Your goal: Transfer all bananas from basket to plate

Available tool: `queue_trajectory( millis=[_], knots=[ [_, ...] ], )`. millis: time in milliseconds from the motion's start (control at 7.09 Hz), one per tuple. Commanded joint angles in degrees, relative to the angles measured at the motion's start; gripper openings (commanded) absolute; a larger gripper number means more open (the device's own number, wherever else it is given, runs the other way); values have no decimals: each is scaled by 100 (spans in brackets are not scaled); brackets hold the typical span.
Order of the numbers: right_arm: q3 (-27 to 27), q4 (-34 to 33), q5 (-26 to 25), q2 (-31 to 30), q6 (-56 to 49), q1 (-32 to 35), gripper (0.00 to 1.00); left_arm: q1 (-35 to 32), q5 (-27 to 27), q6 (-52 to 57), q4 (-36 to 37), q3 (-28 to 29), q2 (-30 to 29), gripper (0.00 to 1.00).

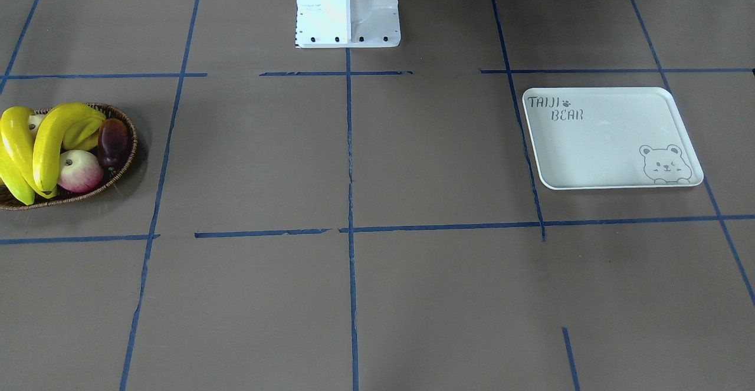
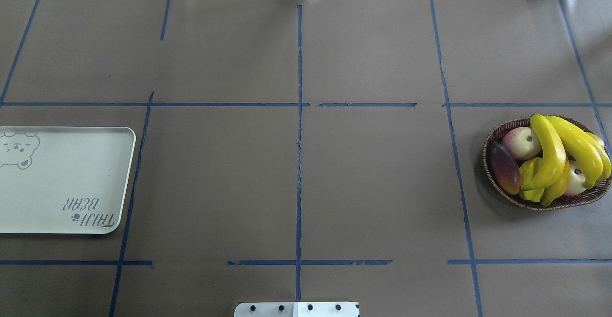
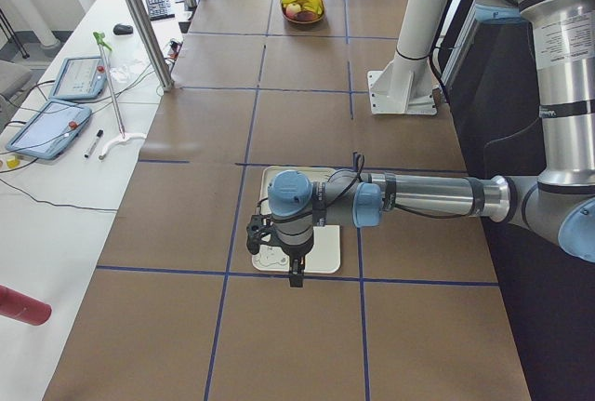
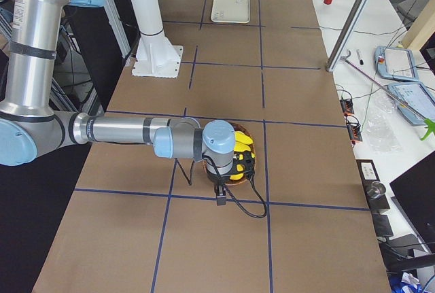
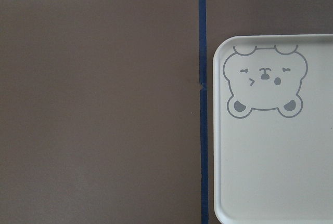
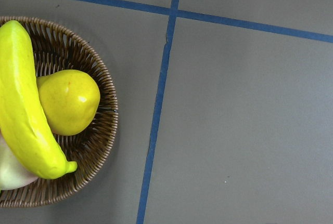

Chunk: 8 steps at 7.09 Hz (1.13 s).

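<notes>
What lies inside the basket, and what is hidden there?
The basket holds bananas on top, with an apple, a dark purple fruit and a pear beside them. A pale fruit peeks out beneath. Whatever else lies under the bananas is covered.

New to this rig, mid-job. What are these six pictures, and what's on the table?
Two grey metal robot arms share a brown-papered table marked with blue tape. Two pictures look down on it, one from behind the robot, one facing it; two look along it from its ends; two come from wrist cameras. The left gripper hangs above the edge of the bare white rectangular bear-printed plate. The right gripper hangs by the brown woven wicker basket, which holds long yellow bananas, a red-and-cream apple, a dark purple fruit and a yellow pear. Open or shut cannot be told; nothing appears held.
</notes>
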Motion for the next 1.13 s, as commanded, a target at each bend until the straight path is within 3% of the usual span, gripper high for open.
queue_trajectory(
  millis=[0, 564, 987],
  knots=[
    [0, 0, 0, 0, 0, -16, 100, 0, -4, 0, 0, -5, 0, 100],
    [183, 104, 279, 62, 393, -121, 100, 9, -22, 0, 0, -23, 0, 100],
    [1173, 702, 396, 70, 2751, -1023, 100, 9, -22, 0, -9, -14, 0, 100]
  ],
)
